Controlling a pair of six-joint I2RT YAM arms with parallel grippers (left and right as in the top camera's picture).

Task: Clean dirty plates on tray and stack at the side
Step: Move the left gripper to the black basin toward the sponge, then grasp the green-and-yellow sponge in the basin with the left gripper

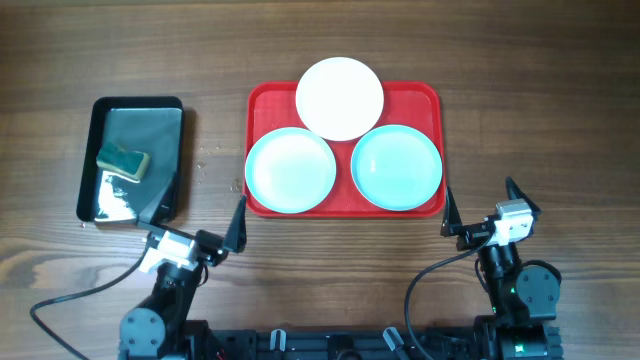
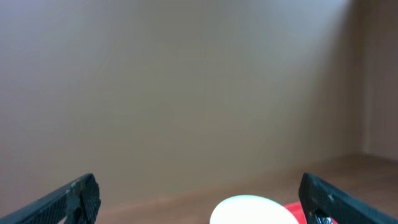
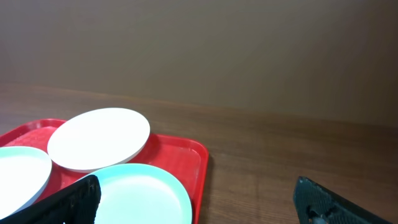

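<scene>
The red tray point(image 1: 270, 100) sits at the table's middle back. On it lie three plates: a white plate point(image 1: 340, 97) at the back edge, a turquoise plate point(image 1: 290, 171) front left and a turquoise plate point(image 1: 396, 167) front right. The right wrist view shows the tray point(image 3: 183, 155), the white plate point(image 3: 99, 138) and a turquoise plate point(image 3: 143, 193). My left gripper point(image 1: 200, 222) is open and empty, near the tray's front left corner. My right gripper point(image 1: 480, 208) is open and empty, at the tray's front right corner. The left wrist view shows a pale plate point(image 2: 252, 210).
A narrow black tray point(image 1: 100, 130) stands at the left with a green and yellow sponge point(image 1: 123, 160) and a bright glare of light in it. Small white specks lie on the wood between the two trays.
</scene>
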